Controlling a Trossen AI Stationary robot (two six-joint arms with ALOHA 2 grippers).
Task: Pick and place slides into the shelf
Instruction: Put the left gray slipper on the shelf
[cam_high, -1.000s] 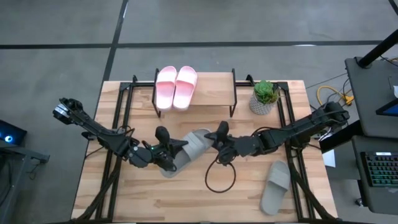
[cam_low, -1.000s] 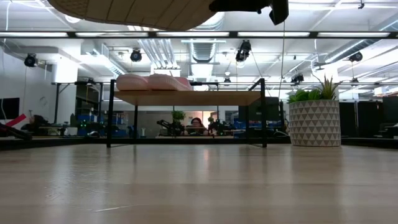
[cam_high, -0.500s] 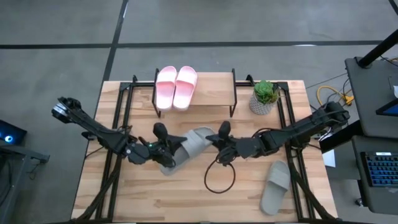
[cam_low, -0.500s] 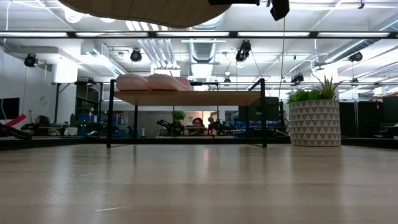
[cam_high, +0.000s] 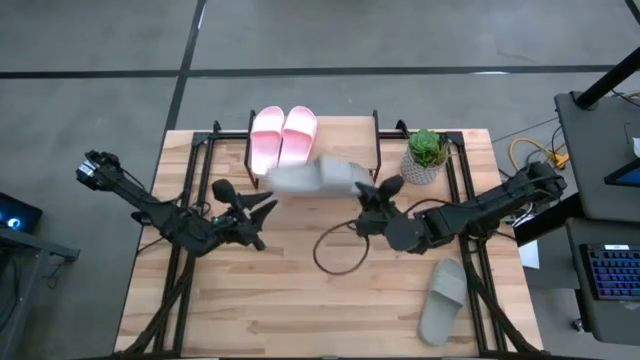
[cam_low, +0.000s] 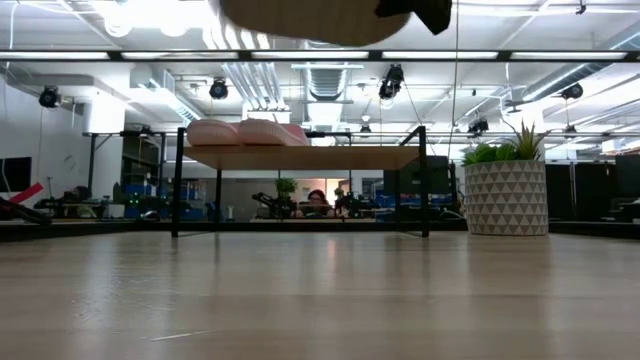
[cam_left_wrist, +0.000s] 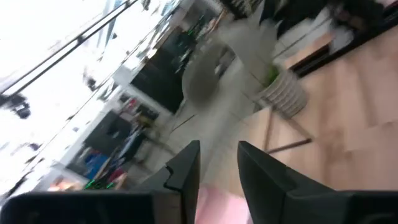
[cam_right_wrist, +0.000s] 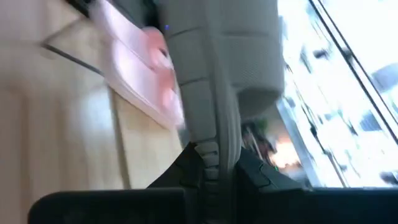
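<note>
Grey slide (cam_high: 320, 177) pinched by right hand (cam_right_wrist: 214, 163); left hand (cam_high: 262, 208) spread, empty.

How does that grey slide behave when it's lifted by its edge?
Probably light and fairly stiff: the grey slide sticks out sideways from the right end effector without drooping. It could pivot, since only its rim looks pinched.

Grey floor (cam_high: 330, 40) crossed by dark lines surrounds the wooden table (cam_high: 300, 310). Beyond it, ceiling lights (cam_low: 150, 12) and ducts (cam_low: 245, 85) hang overhead.
</note>
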